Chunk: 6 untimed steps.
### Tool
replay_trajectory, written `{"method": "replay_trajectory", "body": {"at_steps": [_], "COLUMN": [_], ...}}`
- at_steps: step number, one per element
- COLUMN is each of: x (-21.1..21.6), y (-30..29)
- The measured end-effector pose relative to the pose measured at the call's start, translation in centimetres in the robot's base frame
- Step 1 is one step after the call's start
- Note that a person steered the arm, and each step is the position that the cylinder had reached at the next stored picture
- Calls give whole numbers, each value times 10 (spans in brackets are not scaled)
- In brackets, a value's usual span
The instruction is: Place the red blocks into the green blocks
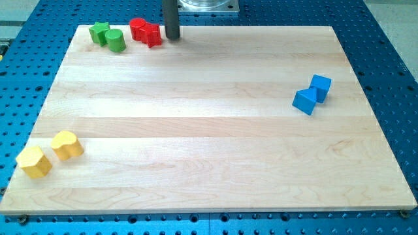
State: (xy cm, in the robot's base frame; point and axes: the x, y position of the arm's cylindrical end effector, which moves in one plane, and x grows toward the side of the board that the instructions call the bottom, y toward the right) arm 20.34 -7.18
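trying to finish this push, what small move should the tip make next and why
Probably a short push toward the view's left. My tip sits just right of the red blocks, and the green blocks lie just left of them with a small gap between, so a leftward nudge should close it.

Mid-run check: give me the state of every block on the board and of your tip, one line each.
green star block: flat on the board, top left corner, touching the green cylinder.
green cylinder: upright, a small gap from the red blocks.
red cylinder: upright, touching the red star.
red star block: flat, just left of my tip.
my tip: down, right of the red star.
blue blocks: paired, right side.
yellow blocks: paired, bottom left.
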Motion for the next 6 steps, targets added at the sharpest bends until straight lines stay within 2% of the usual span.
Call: {"method": "replay_trajectory", "body": {"at_steps": [1,2,3,4,5,6], "x": [-2,15,9,52,53,61], "y": [-60,-86,-16,3,-59,-28]}}
